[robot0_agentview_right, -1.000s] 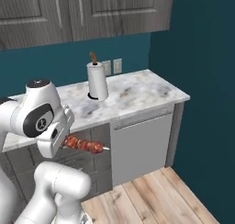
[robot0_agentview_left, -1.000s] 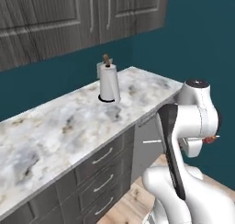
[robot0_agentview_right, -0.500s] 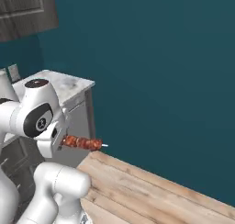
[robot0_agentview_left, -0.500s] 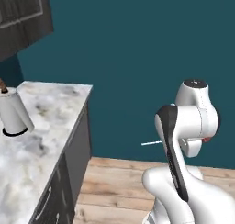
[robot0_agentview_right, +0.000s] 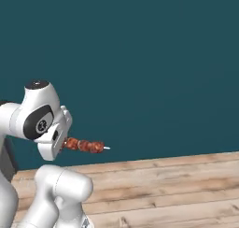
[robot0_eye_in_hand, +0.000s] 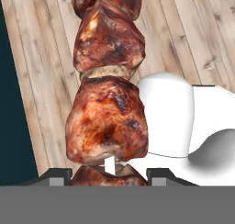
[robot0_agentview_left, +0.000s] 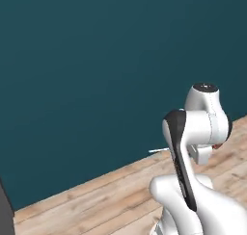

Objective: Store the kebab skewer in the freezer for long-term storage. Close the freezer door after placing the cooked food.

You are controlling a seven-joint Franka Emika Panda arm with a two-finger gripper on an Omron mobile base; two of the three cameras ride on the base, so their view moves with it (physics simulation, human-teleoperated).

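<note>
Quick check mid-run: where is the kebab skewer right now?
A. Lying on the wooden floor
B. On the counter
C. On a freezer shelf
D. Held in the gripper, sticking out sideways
D: the kebab skewer juts level from the gripper, shut on it, above the wooden floor before the teal wall.

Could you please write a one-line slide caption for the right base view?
Gripper holds the kebab skewer level before a teal wall, above wooden flooring.

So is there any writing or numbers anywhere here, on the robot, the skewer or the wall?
None to read: the wall, the floor and the skewer in the shut gripper carry no words, labels or numbers.
A small dark mark on the arm is too small to read.
</note>
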